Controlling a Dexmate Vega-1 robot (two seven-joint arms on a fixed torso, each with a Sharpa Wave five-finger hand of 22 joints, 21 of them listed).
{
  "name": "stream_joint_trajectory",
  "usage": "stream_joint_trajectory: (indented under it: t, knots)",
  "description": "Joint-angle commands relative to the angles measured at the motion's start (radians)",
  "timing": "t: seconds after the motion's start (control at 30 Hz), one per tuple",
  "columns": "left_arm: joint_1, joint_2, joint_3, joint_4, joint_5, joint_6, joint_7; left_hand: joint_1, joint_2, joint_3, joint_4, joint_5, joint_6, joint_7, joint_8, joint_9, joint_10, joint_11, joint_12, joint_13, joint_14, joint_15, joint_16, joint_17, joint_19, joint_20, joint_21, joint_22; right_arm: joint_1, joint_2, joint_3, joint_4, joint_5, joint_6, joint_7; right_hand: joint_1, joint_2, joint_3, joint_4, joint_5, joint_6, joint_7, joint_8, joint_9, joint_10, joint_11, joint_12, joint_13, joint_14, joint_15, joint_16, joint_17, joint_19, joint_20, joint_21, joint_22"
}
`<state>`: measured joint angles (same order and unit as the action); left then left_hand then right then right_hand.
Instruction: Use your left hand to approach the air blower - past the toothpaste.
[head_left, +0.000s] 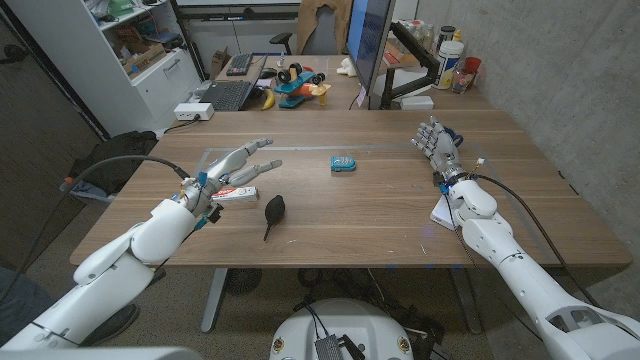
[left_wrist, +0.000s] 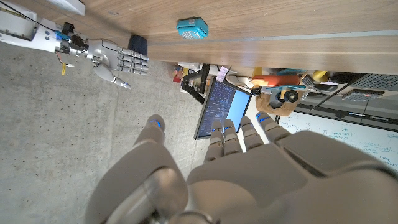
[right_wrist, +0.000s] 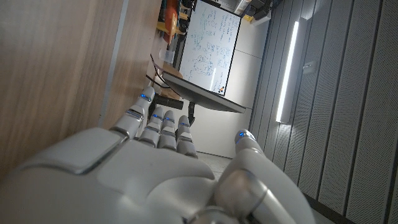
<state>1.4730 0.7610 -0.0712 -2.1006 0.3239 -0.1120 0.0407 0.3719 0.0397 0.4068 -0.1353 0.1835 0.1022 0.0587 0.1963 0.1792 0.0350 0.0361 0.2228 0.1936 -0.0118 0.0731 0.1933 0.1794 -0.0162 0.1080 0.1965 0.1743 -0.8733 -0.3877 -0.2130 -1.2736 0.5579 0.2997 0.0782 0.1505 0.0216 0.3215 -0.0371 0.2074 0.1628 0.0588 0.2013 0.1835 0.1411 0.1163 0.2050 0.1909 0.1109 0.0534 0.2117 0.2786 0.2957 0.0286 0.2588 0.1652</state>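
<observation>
**Desk:** Where does the approach stand?

**Operator:** I have the left hand (head_left: 232, 166) hovering above the wooden table (head_left: 380, 225), fingers spread and grasping nothing, pointing toward two o'clock. Nearest me, the air blower (head_left: 273, 209), a black bulb with its thin nozzle trailing toward six o'clock, lies just beside the hand's wrist at about four o'clock. The toothpaste (head_left: 237, 192), a white and red tube, lies right under the hand.

**Desk:** So what is left?

**Operator:** By my reading, the reach is partly made: the hand is over the toothpaste but not yet at the blower, so I still need to carry it past the tube and down toward the bulb.

**Desk:** And farther out?

**Operator:** A small teal case (head_left: 343, 164) sits mid-table, at two o'clock from the blower. The right hand (head_left: 436, 142) waits well apart at three o'clock, fingers loosely extended, nothing in it.

**Desk:** Any legible labels?

**Operator:** None; the tube's printing is too small to read.
</observation>
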Motion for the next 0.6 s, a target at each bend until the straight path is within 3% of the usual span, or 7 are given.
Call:
stream_joint_trajectory:
  t: [0.03,0.6]
  knots:
    - [0.023,0.015,-0.003,-0.034,0.066,0.037,0.003,0.013,-0.002,0.001,-0.007,-0.003,0.014,0.000,0.007,0.002,0.009,0.002,0.011,0.006,0.013,0.004,0.005,0.002,0.007,0.003,0.007,0.006,0.010,0.006,0.000,0.017,0.004,0.005,0.006,-0.006,-0.005,-0.002,-0.001,0.004,0.009,-0.002,0.001,0.005,0.011,0.001,-0.002,0.002,0.006,-0.001,0.003,0.000,-0.001,0.002,-0.004,0.006]
    - [0.057,0.028,0.000,-0.065,0.192,0.083,0.023,0.021,-0.001,0.003,-0.010,-0.003,0.028,-0.001,0.008,0.003,0.016,-0.007,0.011,0.007,0.018,0.001,0.004,0.002,0.010,0.001,0.007,0.006,0.017,0.011,-0.006,0.031,0.006,0.011,0.020,-0.007,-0.003,-0.005,-0.002,0.004,0.013,-0.003,0.001,0.005,0.012,0.001,-0.002,0.002,0.006,-0.001,0.003,-0.002,0.002,0.003,-0.009,0.006]
